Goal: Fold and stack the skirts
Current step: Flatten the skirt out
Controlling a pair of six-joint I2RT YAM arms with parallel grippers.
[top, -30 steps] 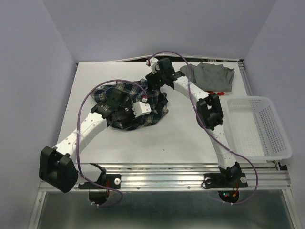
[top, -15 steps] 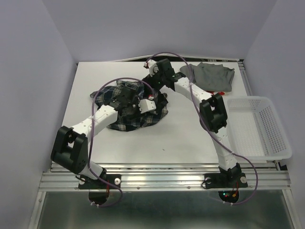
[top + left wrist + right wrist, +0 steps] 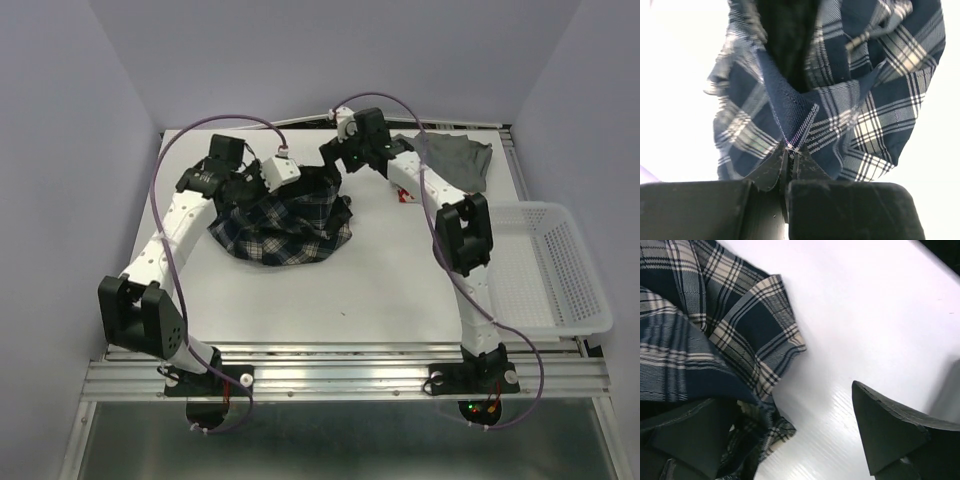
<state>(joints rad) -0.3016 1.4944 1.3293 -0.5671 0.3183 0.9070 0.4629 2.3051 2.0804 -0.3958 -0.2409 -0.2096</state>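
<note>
The plaid skirt (image 3: pixel 290 222) lies bunched at the table's middle, and its far edge is pulled up. My left gripper (image 3: pixel 250 190) is shut on a folded navy edge of that plaid skirt (image 3: pixel 865 100), pinched right at the tips (image 3: pixel 790 150). At the skirt's far right corner my right gripper (image 3: pixel 332 163) stands open. In the right wrist view its gap (image 3: pixel 790 430) spans bare table. Its left finger (image 3: pixel 690 435) is against the plaid cloth (image 3: pixel 700 340). The grey skirt (image 3: pixel 455 158) lies at the back right. Beside the right arm, a scrap of red print (image 3: pixel 405 196) shows.
A white mesh basket (image 3: pixel 545 268) stands at the right edge of the table. The right arm's forearm reaches over the table between the basket and the plaid skirt. Purple cables loop above both arms.
My left gripper has shut on the plaid skirt's edge and swung back and left, pulling the cloth up. My right gripper has opened fully and shifted slightly right and back.
</note>
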